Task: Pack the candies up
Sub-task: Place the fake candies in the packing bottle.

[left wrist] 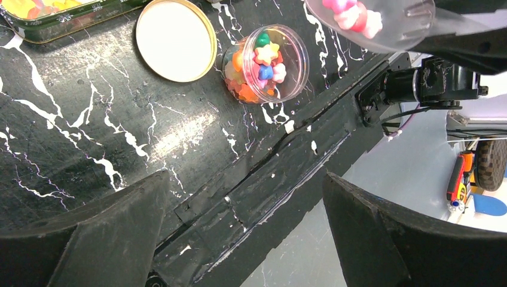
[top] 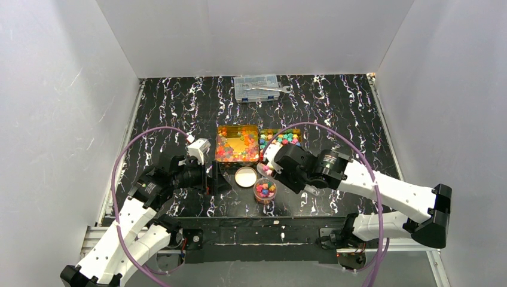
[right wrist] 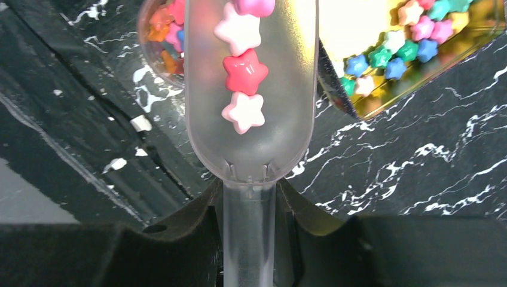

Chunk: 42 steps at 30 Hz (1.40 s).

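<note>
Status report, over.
Left claw open, empty. Right claw shut on scoop, candies aboard, near jar. Jar open, lid aside; nothing blocking.

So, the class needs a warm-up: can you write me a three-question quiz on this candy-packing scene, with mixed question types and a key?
1. Multiple choice: what does the right gripper hold? A nothing; B a clear scoop with star candies in it; C a cloth.
2. True or false: the round jar stands open, with its lid lying beside it on the table.
3. Fill in: the left gripper hovers with its jaws ____ and empty.
Key: 1 B. 2 True. 3 open.
</note>
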Tool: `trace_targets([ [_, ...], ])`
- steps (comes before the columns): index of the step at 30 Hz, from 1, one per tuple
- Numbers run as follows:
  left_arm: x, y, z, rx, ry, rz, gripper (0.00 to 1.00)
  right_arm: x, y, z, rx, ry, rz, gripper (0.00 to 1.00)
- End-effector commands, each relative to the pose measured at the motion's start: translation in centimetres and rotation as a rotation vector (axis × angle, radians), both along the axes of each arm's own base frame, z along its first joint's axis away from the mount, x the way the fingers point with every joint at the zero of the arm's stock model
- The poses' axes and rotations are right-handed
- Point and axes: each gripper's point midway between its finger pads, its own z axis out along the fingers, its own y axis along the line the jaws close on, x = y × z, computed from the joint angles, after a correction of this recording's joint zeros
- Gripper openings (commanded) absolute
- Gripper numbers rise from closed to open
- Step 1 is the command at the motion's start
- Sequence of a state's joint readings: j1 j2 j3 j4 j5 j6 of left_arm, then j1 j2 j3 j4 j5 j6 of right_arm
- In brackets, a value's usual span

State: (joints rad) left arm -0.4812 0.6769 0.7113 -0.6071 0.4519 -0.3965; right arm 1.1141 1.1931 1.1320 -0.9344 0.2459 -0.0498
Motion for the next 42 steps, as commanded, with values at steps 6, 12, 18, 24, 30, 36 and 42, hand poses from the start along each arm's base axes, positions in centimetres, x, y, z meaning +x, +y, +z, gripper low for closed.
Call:
trace_targets([
  [6, -0.2, 0.4, -0.2, 0.015, -0.005, 0.009, 0.98, -4.1, -0.3, 0.9, 0.005, 0.098, -0.171, 0.01],
  [12, -0.1, 0.4, -0.1, 0.015, -0.009, 0.011, 0.98, -6.5, -0.6, -0.1, -0.042, 0.157, -0.175, 0.01],
  [18, -0.2, 0.4, 0.0, 0.013, -0.011, 0.012, 0.98, -7.6, -1.1, -0.6, -0.116, 0.204, -0.217, 0.01],
  [24, -0.2, 0.4, 0.0, 0.01, -0.013, 0.007, 0.98, -8.2, -0.9, -0.9, -0.177, 0.25, -0.232, 0.01],
  [30, -0.2, 0.4, 0.1, 0.009, -0.015, 0.008, 0.98, -8.4, -0.6, -1.2, -0.236, 0.272, -0.234, 0.01],
  [36, -0.4, 0.3, 0.2, 0.003, -0.016, -0.001, 0.98, -8.1, -0.8, -1.4, -0.308, 0.292, -0.25, 0.01],
  [42, -0.5, 0.2, 0.4, -0.003, -0.021, -0.007, 0.98, -7.5, -0.8, -1.2, -0.325, 0.32, -0.275, 0.01],
])
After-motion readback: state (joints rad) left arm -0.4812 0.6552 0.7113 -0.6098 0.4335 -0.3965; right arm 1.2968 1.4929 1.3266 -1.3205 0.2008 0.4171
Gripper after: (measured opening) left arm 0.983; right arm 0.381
